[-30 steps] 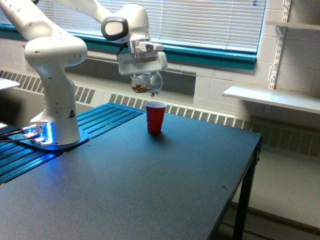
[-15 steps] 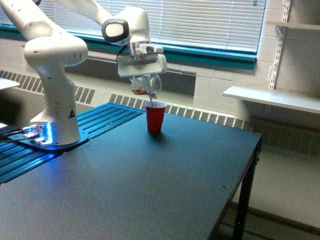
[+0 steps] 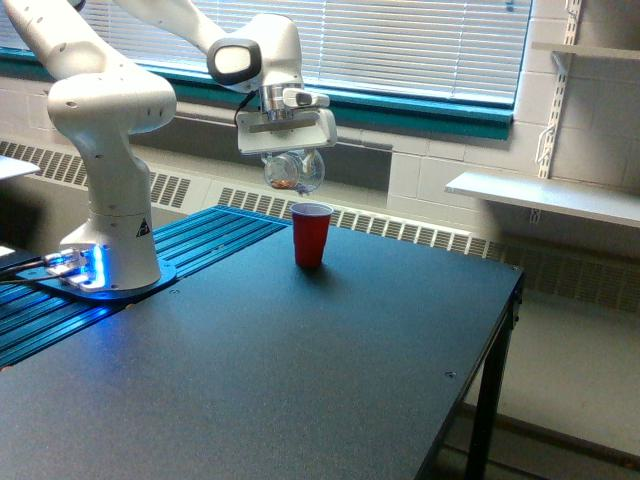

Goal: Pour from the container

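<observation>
- End effector (image 3: 290, 158) of the white robot arm (image 3: 105, 150) hangs above the far side of the table, clamped on the small clear plastic cup (image 3: 294, 170).
- Dark, matte rectangular table (image 3: 330, 370) carries the arm's base at the exterior view's left, on a strip of blue ribbed panel (image 3: 200, 245); its remaining surface is bare around the red cup.
- White slatted window blinds (image 3: 400, 40) and a teal sill run behind; a white wall shelf (image 3: 545, 195) sits at the exterior view's right.
- Opaque red plastic cup (image 3: 311, 234) stands upright on the table, just below and slightly right of the clear cup, apart from it.
- Clear cup lies tipped roughly sideways, long axis near horizontal; which way its mouth faces I cannot tell. Brown bits show inside.
</observation>
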`<state>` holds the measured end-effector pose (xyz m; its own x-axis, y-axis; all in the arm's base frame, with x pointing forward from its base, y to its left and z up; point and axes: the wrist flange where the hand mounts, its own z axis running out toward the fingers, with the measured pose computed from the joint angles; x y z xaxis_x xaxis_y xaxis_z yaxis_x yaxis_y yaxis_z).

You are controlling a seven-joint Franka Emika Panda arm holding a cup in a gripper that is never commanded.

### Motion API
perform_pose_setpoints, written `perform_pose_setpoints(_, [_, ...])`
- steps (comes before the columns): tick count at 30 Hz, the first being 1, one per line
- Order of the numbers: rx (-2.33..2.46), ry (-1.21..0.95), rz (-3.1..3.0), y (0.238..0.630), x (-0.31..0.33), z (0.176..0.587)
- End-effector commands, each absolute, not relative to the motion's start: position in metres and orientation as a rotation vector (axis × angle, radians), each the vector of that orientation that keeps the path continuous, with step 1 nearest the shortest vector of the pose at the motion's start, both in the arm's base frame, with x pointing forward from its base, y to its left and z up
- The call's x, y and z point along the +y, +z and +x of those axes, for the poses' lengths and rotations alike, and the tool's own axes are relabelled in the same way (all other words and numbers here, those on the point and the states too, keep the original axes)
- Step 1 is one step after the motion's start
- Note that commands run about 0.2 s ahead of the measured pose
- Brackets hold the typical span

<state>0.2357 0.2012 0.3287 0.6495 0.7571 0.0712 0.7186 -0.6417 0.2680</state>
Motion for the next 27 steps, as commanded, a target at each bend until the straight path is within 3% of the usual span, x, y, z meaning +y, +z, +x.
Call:
perform_pose_setpoints(1, [1.209,0.217,2.64,0.319,0.196,0.235])
perform_pose_setpoints(27, [1.268,0.196,2.56,0.328,0.211,0.24])
